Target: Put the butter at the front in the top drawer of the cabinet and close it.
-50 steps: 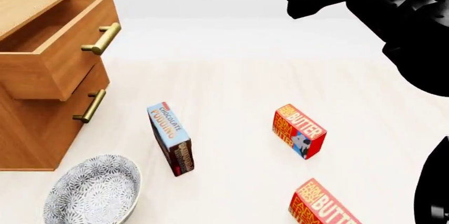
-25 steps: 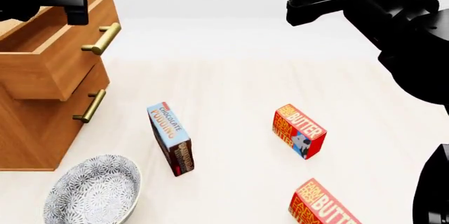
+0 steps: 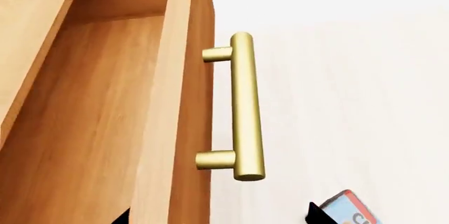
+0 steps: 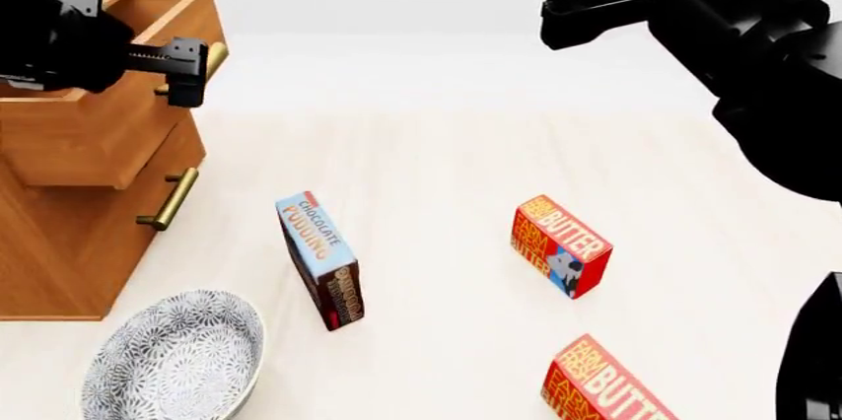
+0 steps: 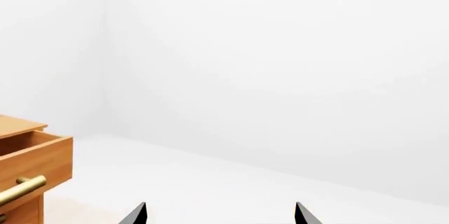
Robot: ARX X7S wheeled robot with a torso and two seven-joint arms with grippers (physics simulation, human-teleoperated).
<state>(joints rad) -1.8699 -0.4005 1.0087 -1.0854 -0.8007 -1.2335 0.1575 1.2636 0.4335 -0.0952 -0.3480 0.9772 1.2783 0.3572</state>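
Note:
The front butter [image 4: 608, 390] is a red box at the bottom edge of the head view, partly cut off. The second butter box [image 4: 562, 245] lies behind it. The top drawer [image 4: 125, 139] of the cabinet [image 4: 59, 252] stands pulled out; its inside [image 3: 91, 129] shows bare wood. My left gripper [image 4: 193, 72] is open and empty above the drawer's front panel, hiding most of the brass handle [image 3: 244, 105]. In the left wrist view the left gripper [image 3: 218, 217] straddles that front panel. My right gripper [image 4: 579, 1] is open and empty, high at the back; the right wrist view also shows it [image 5: 220, 214].
A blue-and-brown chocolate pudding box [image 4: 322, 262] stands on edge between the cabinet and the butter boxes; its corner shows in the left wrist view [image 3: 350, 211]. A patterned bowl [image 4: 177, 356] sits in front of the cabinet. The lower drawer's handle [image 4: 169, 199] sticks out.
My left arm has come down and to the right, from the frame's top left corner to over the drawer's front and handle. The right gripper has hardly moved. The boxes have not moved.

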